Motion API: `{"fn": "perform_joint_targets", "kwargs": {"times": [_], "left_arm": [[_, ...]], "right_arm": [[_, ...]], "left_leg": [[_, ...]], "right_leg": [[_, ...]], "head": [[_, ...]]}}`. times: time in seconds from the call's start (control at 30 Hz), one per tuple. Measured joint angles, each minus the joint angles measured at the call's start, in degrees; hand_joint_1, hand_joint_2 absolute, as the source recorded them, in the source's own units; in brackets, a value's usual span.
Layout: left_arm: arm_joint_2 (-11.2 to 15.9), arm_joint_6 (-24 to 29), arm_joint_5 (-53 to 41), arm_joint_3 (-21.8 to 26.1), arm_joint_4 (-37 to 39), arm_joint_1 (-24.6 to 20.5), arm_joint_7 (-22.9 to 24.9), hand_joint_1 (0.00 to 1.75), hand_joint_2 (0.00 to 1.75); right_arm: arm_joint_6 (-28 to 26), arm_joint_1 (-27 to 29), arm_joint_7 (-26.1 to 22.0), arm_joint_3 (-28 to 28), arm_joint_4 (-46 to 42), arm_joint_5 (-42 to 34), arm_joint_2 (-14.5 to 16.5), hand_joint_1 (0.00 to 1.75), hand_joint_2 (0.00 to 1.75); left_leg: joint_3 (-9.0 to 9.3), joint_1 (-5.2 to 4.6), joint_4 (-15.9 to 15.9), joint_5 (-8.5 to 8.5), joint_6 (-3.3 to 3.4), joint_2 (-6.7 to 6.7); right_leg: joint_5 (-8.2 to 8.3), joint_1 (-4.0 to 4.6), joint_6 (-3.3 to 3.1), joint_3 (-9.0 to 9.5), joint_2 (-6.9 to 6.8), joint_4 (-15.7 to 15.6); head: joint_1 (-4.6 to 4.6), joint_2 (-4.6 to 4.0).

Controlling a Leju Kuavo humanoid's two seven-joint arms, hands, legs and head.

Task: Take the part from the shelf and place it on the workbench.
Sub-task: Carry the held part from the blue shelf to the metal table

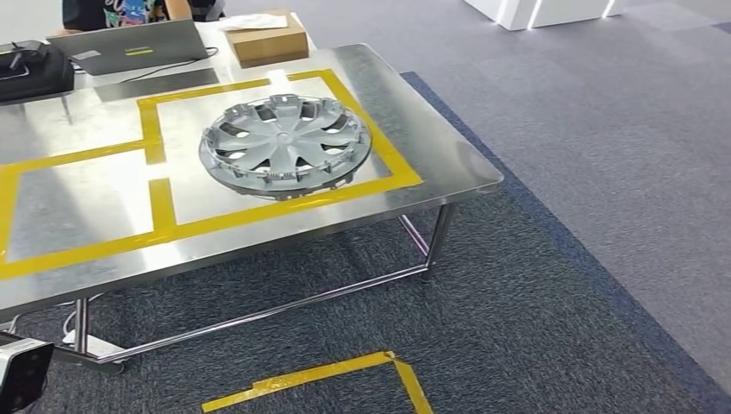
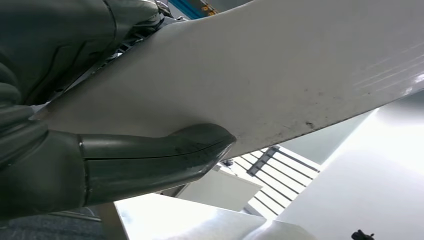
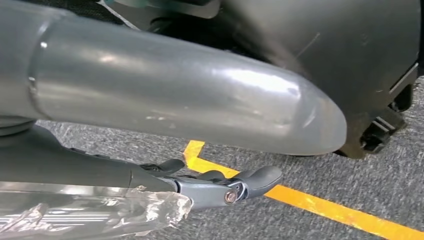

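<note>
Silver hubcap (image 1: 285, 144) lying flat on the steel workbench (image 1: 448, 147), inside the right-hand yellow tape rectangle (image 1: 379, 142).

In the head view the hubcap sits at about 12 o'clock from the robot, near the bench's right end, with a second taped rectangle to its 9 o'clock. Beyond it, around 11 o'clock, a cardboard box (image 1: 265, 38) and a grey laptop (image 1: 129, 45) rest on a white table behind the bench, and a person's torso (image 1: 138, 10) shows at the far edge. More yellow tape (image 1: 323, 375) marks the grey carpet at 6 o'clock. The left hand (image 2: 100, 150) has its thumb pressed against a pale flat panel (image 2: 280, 75); whether it grips cannot be told. The right hand (image 3: 165, 125) hangs over taped carpet, its fingers (image 3: 250, 182) loosely extended, with nothing visibly held.
</note>
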Motion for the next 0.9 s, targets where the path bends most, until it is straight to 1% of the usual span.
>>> {"fn": "perform_joint_targets", "kwargs": {"times": [0.03,0.07,0.1,0.13,0.17,0.2,0.23,0.27,0.3,0.33,0.37,0.4,0.47,0.6,0.73,0.9], "left_arm": [[0.1,-0.2,-0.1,0.0,0.1,-0.1,0.2,1.43,1.75],[0.3,-0.4,-0.2,0.0,0.2,-0.3,0.4,1.43,1.75],[0.5,-0.6,-0.3,0.0,0.3,-0.4,0.7,1.43,1.75],[0.7,-0.8,-0.5,0.0,0.5,-0.5,0.9,1.43,1.75],[0.9,-0.9,-0.6,0.0,0.7,-0.5,1.2,1.43,1.75],[1.1,-1.0,-0.8,0.0,1.0,-0.5,1.4,1.43,1.75],[1.3,-1.2,-1.1,0.0,1.2,-0.6,1.7,1.43,1.75],[1.6,-1.5,-1.2,0.0,1.5,-0.7,2.1,1.43,1.75],[2.0,-1.7,-1.4,0.0,1.7,-0.8,2.4,1.43,1.75],[2.3,-2.0,-1.6,0.0,1.9,-1.0,2.8,1.43,1.75],[2.7,-2.2,-1.7,0.0,2.2,-1.3,3.1,1.43,1.75],[3.0,-2.4,-1.9,0.0,2.4,-1.5,3.6,1.43,1.75],[3.6,-2.7,-2.1,0.0,3.0,-1.8,4.3,1.43,1.75],[4.9,-3.5,-2.9,0.1,4.0,-2.4,5.8,1.43,1.75],[5.9,-3.9,-3.5,0.1,4.8,-2.8,6.9,1.43,1.75],[6.8,-4.1,-3.9,0.0,5.5,-3.1,7.3,1.43,1.75]], "right_arm": [[0.0,0.0,0.0,0.0,0.0,0.0,0.0,0.00,0.00],[0.0,0.1,0.0,0.0,0.0,0.0,0.0,0.00,0.00],[0.0,0.2,0.0,0.0,0.0,0.0,0.1,0.00,0.00],[0.0,0.3,0.0,0.0,0.0,0.0,0.1,0.00,0.00],[0.0,0.3,0.0,0.0,0.0,0.0,0.1,0.00,0.00],[0.0,0.4,0.0,0.0,0.0,0.0,0.1,0.00,0.00],[0.1,0.3,0.0,0.0,0.0,0.0,0.1,0.00,0.00],[0.1,0.3,-0.1,0.0,0.0,0.0,0.1,0.00,0.00],[0.1,0.2,-0.1,0.0,0.0,0.0,0.1,0.00,0.00],[0.2,0.2,-0.1,0.0,0.0,0.0,0.1,0.00,0.00],[0.2,0.1,-0.1,-0.1,0.0,0.0,0.1,0.00,0.00],[0.2,0.1,-0.1,-0.1,0.0,0.0,0.1,0.00,0.00],[0.6,0.0,-0.1,-0.1,0.0,0.0,0.0,0.00,0.00],[1.2,0.1,-0.2,-0.1,0.0,0.0,-0.1,0.00,0.00],[1.2,0.1,-0.3,-0.1,0.0,0.0,-0.1,0.00,0.00],[1.2,0.0,-0.3,-0.1,0.0,0.0,-0.2,0.00,0.00]], "left_leg": [[-0.77,0.01,1.8,-1.28,-0.36,1.26],[-2.04,0.09,4.7,-3.09,-0.69,2.75],[-3.71,0.22,8.3,-5.09,-1.06,3.70],[-5.29,0.41,11.7,-6.55,-1.38,4.16],[-6.20,0.60,13.7,-7.04,-1.61,4.36],[-6.11,0.76,13.8,-6.41,-1.76,4.47],[-4.87,0.86,11.6,-4.81,-1.80,4.55],[-2.79,0.91,7.9,-2.77,-1.70,4.69],[-0.61,0.83,4.0,-1.31,-1.47,4.91],[1.07,0.75,0.9,-0.39,-1.14,5.08],[2.08,0.68,-1.0,-0.08,-0.93,5.22],[2.39,0.60,-1.7,-0.27,-0.77,5.28],[2.41,0.56,-1.8,-0.25,-0.71,5.23],[2.42,0.44,-1.8,-0.45,-0.22,5.23],[2.42,0.35,-1.8,-0.59,0.00,5.23],[2.48,0.28,-1.8,-0.66,0.12,5.23]], "right_leg": [[0.26,-0.15,-0.27,0.31,-0.63,-0.3],[0.37,-0.18,-0.42,0.40,-1.25,-0.5],[0.37,-0.17,-0.52,0.43,-1.83,-0.5],[0.31,-0.18,-0.52,0.42,-2.40,-0.5],[0.24,-0.18,-0.51,0.43,-2.85,-0.5],[0.15,-0.18,-0.45,0.48,-3.21,-0.5],[0.05,-0.18,-0.35,0.62,-3.45,-0.5],[-0.09,-0.18,-0.19,0.81,-3.62,-0.5],[-0.27,-0.09,0.04,0.85,-3.74,-0.5],[-0.50,0.03,0.32,0.82,-3.80,-0.4],[-0.77,0.17,0.34,0.73,-3.82,-0.3],[-0.96,0.31,0.29,0.61,-3.82,-0.3],[-1.05,0.32,0.02,0.71,-3.80,-0.4],[-0.80,0.23,0.50,1.01,-3.79,-1.0],[-0.78,0.12,1.11,1.12,-3.78,-1.3],[-0.83,0.06,1.25,1.13,-3.79,-1.3]], "head": [[-0.14,0.00],[-0.29,0.00],[-0.39,0.00],[-0.41,0.00],[-0.41,0.00],[-0.39,0.00],[-0.41,0.00],[-0.41,0.00],[-0.40,0.00],[-0.37,0.00],[-0.32,0.00],[-0.29,0.00],[-0.27,0.00],[-0.28,0.00],[-0.29,0.00],[-0.30,0.00]]}}
